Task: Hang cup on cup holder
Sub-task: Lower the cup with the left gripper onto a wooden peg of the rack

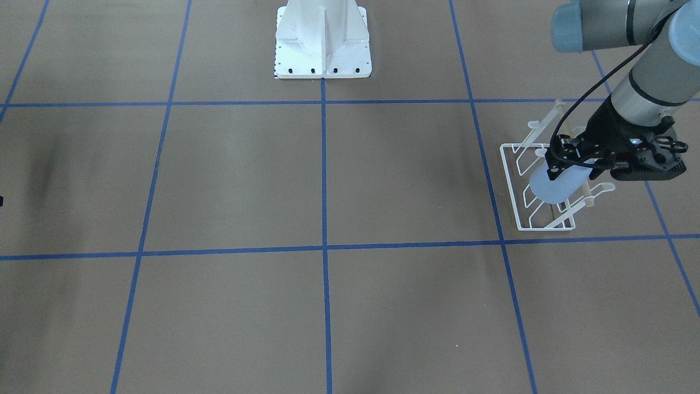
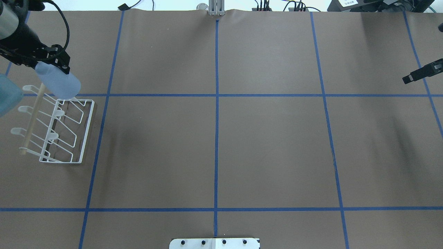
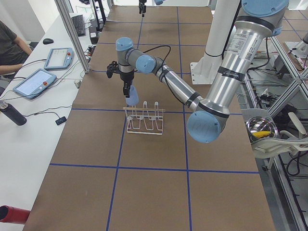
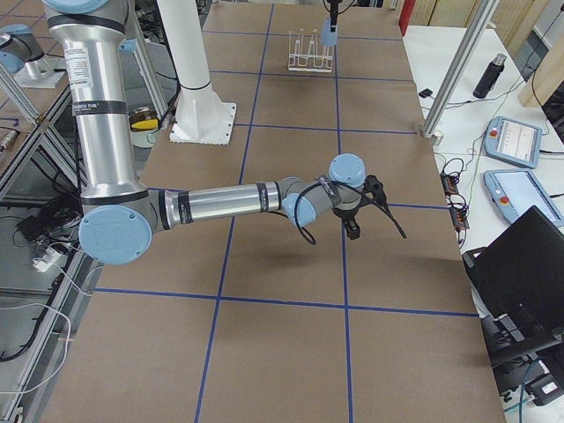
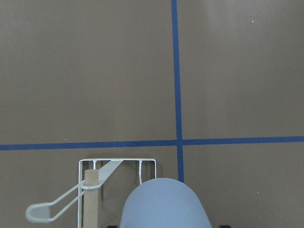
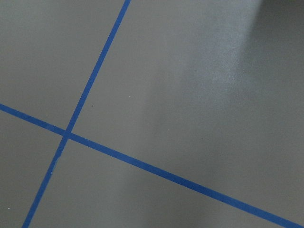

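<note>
Left gripper (image 1: 566, 164) is clamped on the cup (image 1: 553, 187), which I hold just above the holder (image 1: 514, 186) in the front view, not yet hung. Overhead, the cup sits over the holder's end above the brown table (image 2: 270, 145) with blue tape lines; my right gripper (image 2: 420, 74) waits well apart, its opening unclear. My wrist view shows a prong (image 5: 52, 209) beside the cup, so threading is yet to do.

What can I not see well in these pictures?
- Contact between the cup and the rack: the cup covers that spot in overhead and front views; too small in the side views.
- Left gripper: mostly cut off by the wrist view's bottom edge.
- Right gripper: cut by the overhead view's right edge; open or shut unclear.
</note>
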Controlling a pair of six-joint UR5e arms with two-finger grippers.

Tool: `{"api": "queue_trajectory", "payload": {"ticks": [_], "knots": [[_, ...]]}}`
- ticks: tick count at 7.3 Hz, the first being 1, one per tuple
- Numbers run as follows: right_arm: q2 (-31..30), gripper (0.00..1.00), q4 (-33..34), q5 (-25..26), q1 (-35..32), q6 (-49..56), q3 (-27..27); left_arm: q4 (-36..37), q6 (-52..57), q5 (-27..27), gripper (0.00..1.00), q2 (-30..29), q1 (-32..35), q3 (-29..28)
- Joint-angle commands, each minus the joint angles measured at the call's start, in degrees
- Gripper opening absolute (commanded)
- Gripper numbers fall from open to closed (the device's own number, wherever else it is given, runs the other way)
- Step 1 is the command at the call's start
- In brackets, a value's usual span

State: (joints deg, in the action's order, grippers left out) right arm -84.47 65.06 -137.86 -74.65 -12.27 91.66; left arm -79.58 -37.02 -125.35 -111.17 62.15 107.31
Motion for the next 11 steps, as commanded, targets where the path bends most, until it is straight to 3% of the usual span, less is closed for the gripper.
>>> {"api": "queue_trajectory", "payload": {"ticks": [1, 5, 6, 7, 8, 10, 11], "knots": [[-0.1, 1.00, 0.2, -0.3, 0.1, 0.3, -0.1, -0.3, -0.1, 0.3, 0.00, 0.2, -1.8, -1.3], [0.2, 1.00, 2.0, -1.4, -1.3, 1.5, 0.0, -4.4, -0.1, 0.1, 0.00, 0.2, -2.7, -6.5], [0.4, 1.00, 2.0, -1.4, -1.3, 1.5, 0.0, -4.5, -0.1, 0.1, 0.25, 0.3, -2.8, -6.7], [0.4, 1.00, 2.2, -1.4, -1.3, 1.5, 0.0, -4.5, -0.1, -0.3, 0.84, 0.2, -2.7, -6.5], [0.4, 1.00, 2.2, -1.4, -1.2, 1.5, 0.1, -4.5, -0.2, -0.6, 0.98, 0.2, -2.7, -5.9], [0.4, 1.00, 2.2, -1.3, -1.1, 1.5, 0.1, -3.7, -0.2, -0.6, 0.98, 0.3, -2.6, -2.7], [0.4, 1.00, 2.3, -1.2, -1.5, 1.5, 0.7, -2.2, -0.1, -0.6, 0.98, 0.8, -1.7, 1.5]]}}
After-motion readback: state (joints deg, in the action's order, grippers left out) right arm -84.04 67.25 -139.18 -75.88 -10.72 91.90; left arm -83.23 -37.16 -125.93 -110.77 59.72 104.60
